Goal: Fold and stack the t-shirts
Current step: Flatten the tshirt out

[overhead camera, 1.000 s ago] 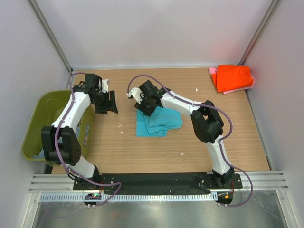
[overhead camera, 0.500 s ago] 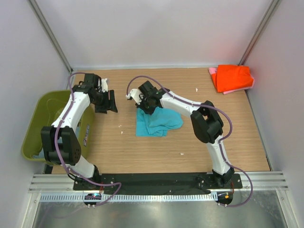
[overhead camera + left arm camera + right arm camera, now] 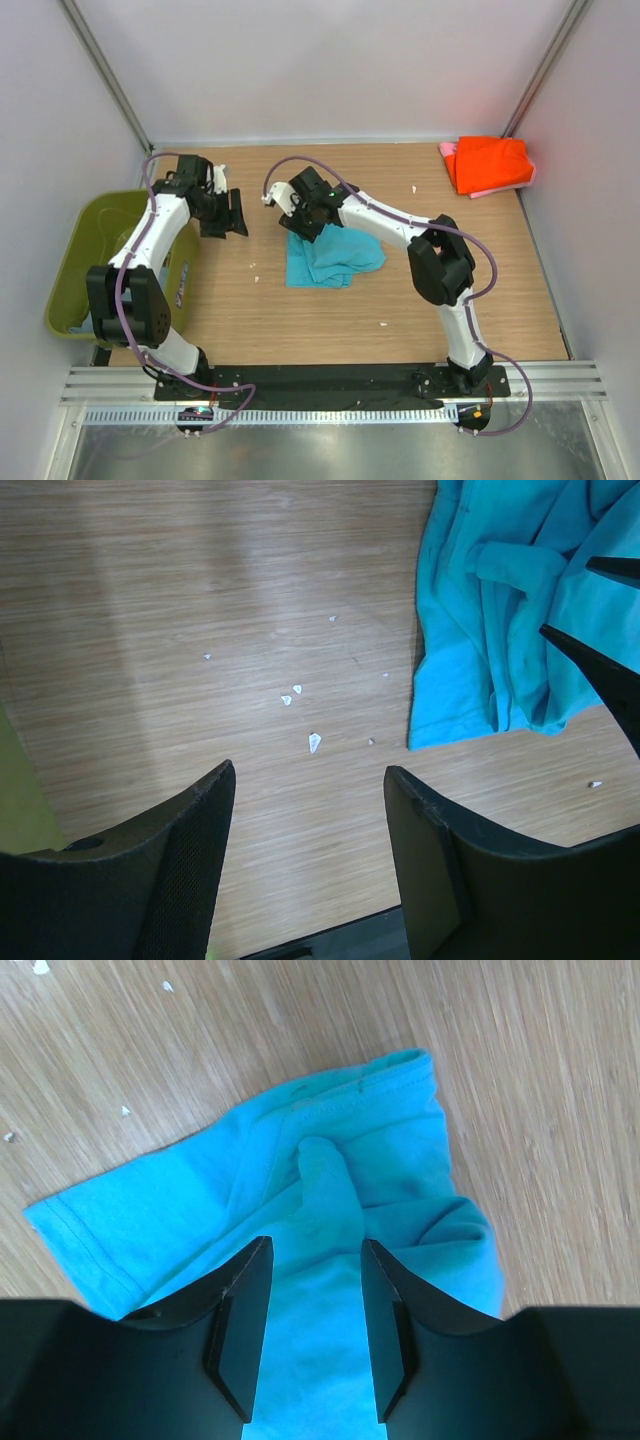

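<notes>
The turquoise t-shirt [image 3: 335, 257] lies crumpled, partly folded, mid-table; it also shows in the left wrist view [image 3: 510, 630] and the right wrist view [image 3: 330, 1210]. My right gripper [image 3: 305, 222] hovers over its far left part, jaws open, nothing between them, as in its wrist view [image 3: 315, 1295]. My left gripper [image 3: 228, 218] is open and empty over bare wood to the shirt's left, also seen in its wrist view [image 3: 310, 820]. The orange-red t-shirt [image 3: 490, 163] lies folded on the pink t-shirt [image 3: 450, 152] at the far right corner. The grey-blue shirt is partly in view inside the olive-green bin.
An olive-green bin [image 3: 85, 255] stands off the table's left edge. Small white scraps [image 3: 314, 742] dot the wood left of the turquoise shirt. White walls close the back and sides.
My right gripper has risen slightly over the turquoise shirt. The left arm and the shirts have not moved.
</notes>
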Robot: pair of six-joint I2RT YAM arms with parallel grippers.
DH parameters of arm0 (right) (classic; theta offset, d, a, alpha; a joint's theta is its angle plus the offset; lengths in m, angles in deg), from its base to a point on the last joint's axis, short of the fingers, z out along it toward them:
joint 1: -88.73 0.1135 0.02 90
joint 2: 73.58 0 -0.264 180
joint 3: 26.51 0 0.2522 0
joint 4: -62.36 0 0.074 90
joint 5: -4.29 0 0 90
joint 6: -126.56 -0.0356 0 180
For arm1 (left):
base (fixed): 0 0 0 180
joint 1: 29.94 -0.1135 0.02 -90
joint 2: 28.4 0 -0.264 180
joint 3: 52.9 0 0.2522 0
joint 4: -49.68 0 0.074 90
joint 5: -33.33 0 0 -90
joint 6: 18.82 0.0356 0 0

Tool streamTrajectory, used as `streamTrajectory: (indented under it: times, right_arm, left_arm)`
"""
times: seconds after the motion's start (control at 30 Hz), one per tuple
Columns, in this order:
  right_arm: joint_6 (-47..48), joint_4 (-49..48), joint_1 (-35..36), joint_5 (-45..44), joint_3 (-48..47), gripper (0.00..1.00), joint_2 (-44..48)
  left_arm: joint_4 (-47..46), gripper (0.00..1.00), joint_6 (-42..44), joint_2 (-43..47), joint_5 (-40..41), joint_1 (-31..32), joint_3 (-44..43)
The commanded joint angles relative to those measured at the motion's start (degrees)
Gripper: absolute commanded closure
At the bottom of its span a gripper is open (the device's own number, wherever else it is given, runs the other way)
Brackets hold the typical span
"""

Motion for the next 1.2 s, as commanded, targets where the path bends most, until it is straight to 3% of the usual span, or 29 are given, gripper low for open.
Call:
streamTrajectory:
  times: [0.0, 0.5, 1.17]
  right_arm:
    - [-0.7, -1.5, 1.5, -0.1, -3.3, 0.53, -0.5]
    - [0.6, -2.8, 1.7, -3.4, -2.1, 0.55, -2.8]
    - [3.2, -3.4, 2.2, -5.0, 0.3, 0.73, -2.3]
  left_arm:
    - [-1.6, 0.37, -0.2, 2.0, -0.4, -0.5, 0.5]
    - [-1.5, 0.37, -0.6, 4.8, -0.7, -2.2, 2.2]
    - [-1.9, 0.37, -1.5, 7.3, -1.8, -3.6, 4.1]
